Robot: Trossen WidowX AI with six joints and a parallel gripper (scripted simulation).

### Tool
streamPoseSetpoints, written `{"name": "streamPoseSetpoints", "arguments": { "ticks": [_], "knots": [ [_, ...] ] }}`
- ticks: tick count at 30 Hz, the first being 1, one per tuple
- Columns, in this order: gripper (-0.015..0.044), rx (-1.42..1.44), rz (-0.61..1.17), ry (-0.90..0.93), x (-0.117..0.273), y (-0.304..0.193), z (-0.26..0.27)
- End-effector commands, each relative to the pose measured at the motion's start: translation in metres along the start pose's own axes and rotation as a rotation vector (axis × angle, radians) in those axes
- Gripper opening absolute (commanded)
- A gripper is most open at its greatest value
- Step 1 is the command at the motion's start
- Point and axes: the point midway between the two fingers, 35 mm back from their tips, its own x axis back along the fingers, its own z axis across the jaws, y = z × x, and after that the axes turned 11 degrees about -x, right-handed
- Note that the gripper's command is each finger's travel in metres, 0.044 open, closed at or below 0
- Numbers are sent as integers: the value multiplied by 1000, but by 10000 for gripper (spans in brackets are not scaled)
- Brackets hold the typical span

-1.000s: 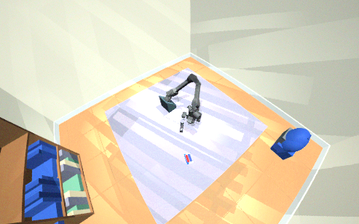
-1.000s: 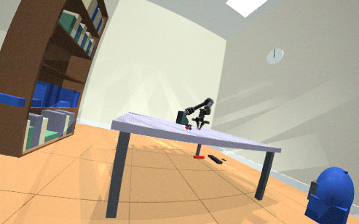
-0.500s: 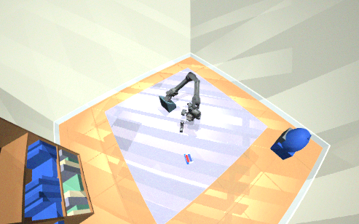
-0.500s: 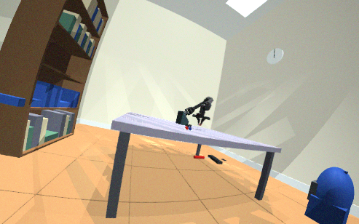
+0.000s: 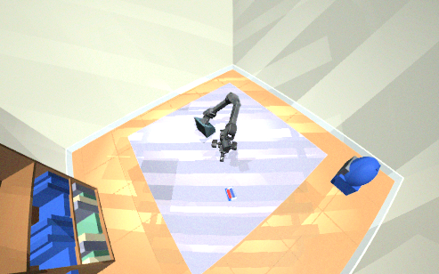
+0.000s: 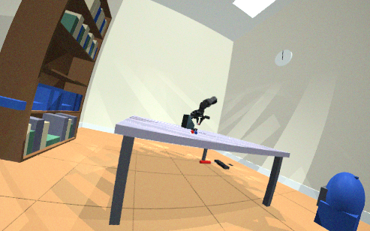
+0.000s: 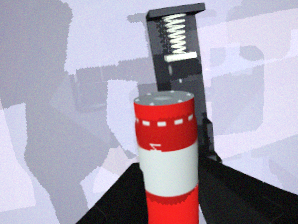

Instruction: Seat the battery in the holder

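Observation:
My gripper [image 5: 223,145] [image 6: 202,120] [image 7: 167,169] is shut on the battery, a red cylinder with a white band [image 7: 169,127], which I hold above the table. Its flat grey end points up the wrist view, and its lower part is cut off by the frame edge. The black holder [image 5: 222,157] [image 7: 195,90] lies on the table beyond and beneath the battery, with its pale coil spring [image 7: 176,35] at the far end. The battery is outside the holder and covers part of it. The near end and lip are mostly hidden behind the battery and the right finger.
A small red, white and blue item [image 5: 230,194] [image 6: 194,132] lies on the table [image 5: 199,222] [image 6: 160,135]. A dark green block [image 5: 205,127] [image 6: 187,121] is at the arm's foot. A red cylinder [image 6: 205,162] and a black piece [image 6: 221,164] show below the table.

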Motion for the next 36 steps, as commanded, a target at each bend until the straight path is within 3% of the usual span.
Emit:
{"name": "streamPoseSetpoints", "arguments": {
  "ticks": [1,10,26,36],
  "knots": [
    [63,57,-4,-1,7,20,-15],
    [63,78,9,2,6,21,-17],
    [63,70,245,-66,-32,14,-18],
    [63,71,288,-81,-36,15,-17]
  ]
}}
